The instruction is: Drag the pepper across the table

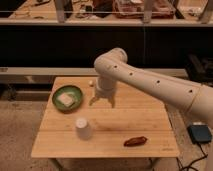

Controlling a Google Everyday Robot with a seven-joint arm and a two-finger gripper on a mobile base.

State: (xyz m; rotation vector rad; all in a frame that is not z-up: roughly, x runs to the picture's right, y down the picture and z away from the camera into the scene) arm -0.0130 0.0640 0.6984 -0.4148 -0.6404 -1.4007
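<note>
Camera view: gripper (102, 103), fingers spread apart and holding nothing, hung over the far middle of the table (142, 117), well apart from the pepper (135, 141), which lay by the near edge toward the right; the open stance probably suited coming down on it. Green bowl (67, 97), far left, and white cup (83, 128), near left, stood clear of the pepper.

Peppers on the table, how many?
1. The pepper lies near the table's front right edge. The end effector hangs open above the table's middle, beside the green bowl, away from the pepper. The arm hides some tabletop.
</note>
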